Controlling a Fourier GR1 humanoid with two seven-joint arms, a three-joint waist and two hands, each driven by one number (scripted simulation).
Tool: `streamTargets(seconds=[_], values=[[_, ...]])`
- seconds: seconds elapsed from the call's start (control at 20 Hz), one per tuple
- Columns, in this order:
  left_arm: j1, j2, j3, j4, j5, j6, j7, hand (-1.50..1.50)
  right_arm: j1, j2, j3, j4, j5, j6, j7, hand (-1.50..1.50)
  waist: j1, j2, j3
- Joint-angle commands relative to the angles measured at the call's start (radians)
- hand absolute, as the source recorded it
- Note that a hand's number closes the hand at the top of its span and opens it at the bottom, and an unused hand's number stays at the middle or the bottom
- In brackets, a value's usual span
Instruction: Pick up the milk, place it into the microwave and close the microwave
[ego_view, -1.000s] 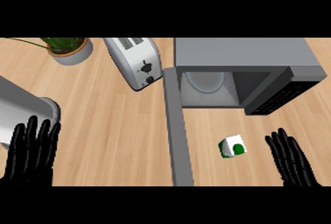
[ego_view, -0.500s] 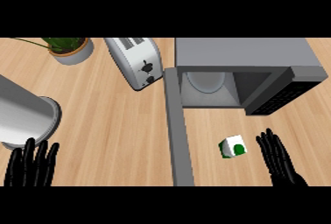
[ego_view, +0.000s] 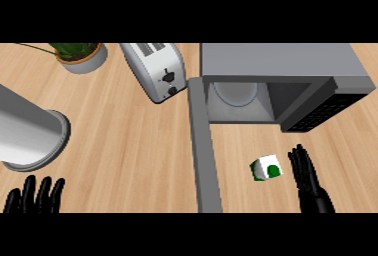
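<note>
The milk (ego_view: 266, 169) is a small white carton with green marks, standing on the wooden counter in front of the microwave (ego_view: 277, 80). The microwave is grey and its door (ego_view: 204, 150) is swung wide open toward me, edge-on. My right hand (ego_view: 306, 180) is open with straight fingers, right beside the carton on its right, with only a narrow gap between them. My left hand (ego_view: 33, 196) is open at the lower left edge, fingers up, resting.
A silver toaster (ego_view: 156, 70) stands left of the microwave. A potted plant (ego_view: 80, 54) sits at the back left. A large grey cylinder (ego_view: 26, 135) stands at the left edge above my left hand.
My right hand has slid left, closing on the milk carton. My left hand has drawn back toward the lower edge. The carton has not moved.
</note>
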Motion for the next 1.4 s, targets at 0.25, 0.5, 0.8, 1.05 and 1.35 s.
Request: streamTargets(seconds=[0.25, 0.5, 0.8, 1.05, 1.35], values=[[0.023, 0.030, 0.027, 0.022, 0.038, -0.042, -0.030, -1.50, -0.126, 0.010, -0.073, 0.374, 0.032, -0.060, -0.210, -1.50, -0.001, 0.001, 0.000], [0.035, 0.017, 0.016, 0.060, 0.011, -0.043, -0.097, -1.50, -0.273, -0.067, -0.183, 0.591, -0.023, 0.001, -0.318, -1.50, 0.002, 0.001, 0.001], [0.096, 0.028, -0.014, -0.049, 0.016, -0.028, -0.039, -1.50, -0.324, -0.065, -0.202, 0.787, 0.003, -0.019, -0.478, -1.50, 0.003, 0.001, 0.001], [0.101, 0.004, -0.036, 0.039, -0.018, -0.037, -0.118, -1.50, -0.351, -0.114, -0.210, 0.869, 0.008, 0.020, -0.532, -1.50, 0.000, 0.000, 0.000], [0.139, 0.050, 0.041, 0.059, 0.054, -0.099, -0.192, -1.50, -0.469, -0.082, -0.211, 0.996, 0.030, -0.024, -0.581, -1.50, 0.004, 0.001, 0.000]])
